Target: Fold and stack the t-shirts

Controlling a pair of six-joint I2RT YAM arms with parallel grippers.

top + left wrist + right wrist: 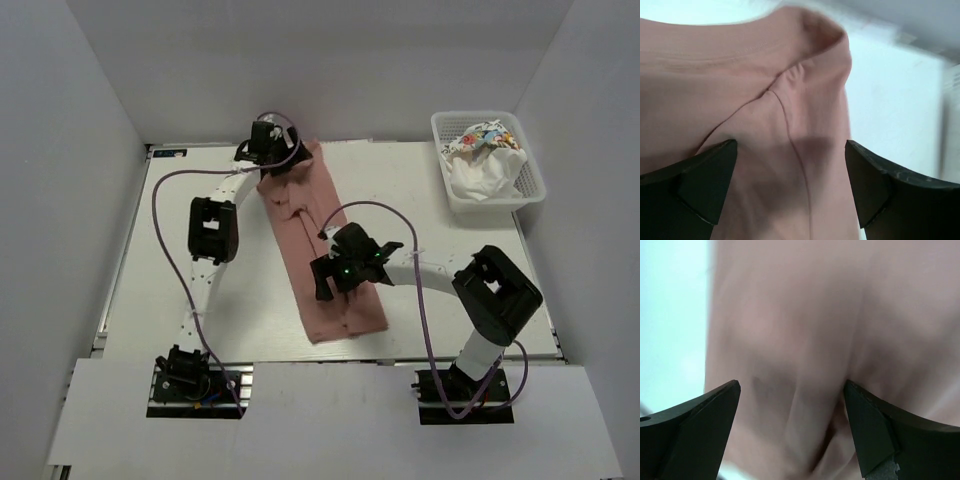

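A dusty pink t-shirt [318, 250] lies on the table as a long narrow strip, running from the far middle to the near edge. My left gripper [268, 152] is open just above its far end; the left wrist view shows pink cloth [790, 130] with a seam and a raised fold between the spread fingers [710, 175]. My right gripper [326, 282] is open over the strip's near half; wrinkled pink cloth [800, 340] fills the right wrist view between the fingers [865, 425]. White t-shirts, one with multicoloured print [480, 135], lie crumpled in the basket.
A white lattice basket [530, 190] stands at the far right corner of the table. White walls enclose the table on the left, back and right. Purple cables loop over both arms.
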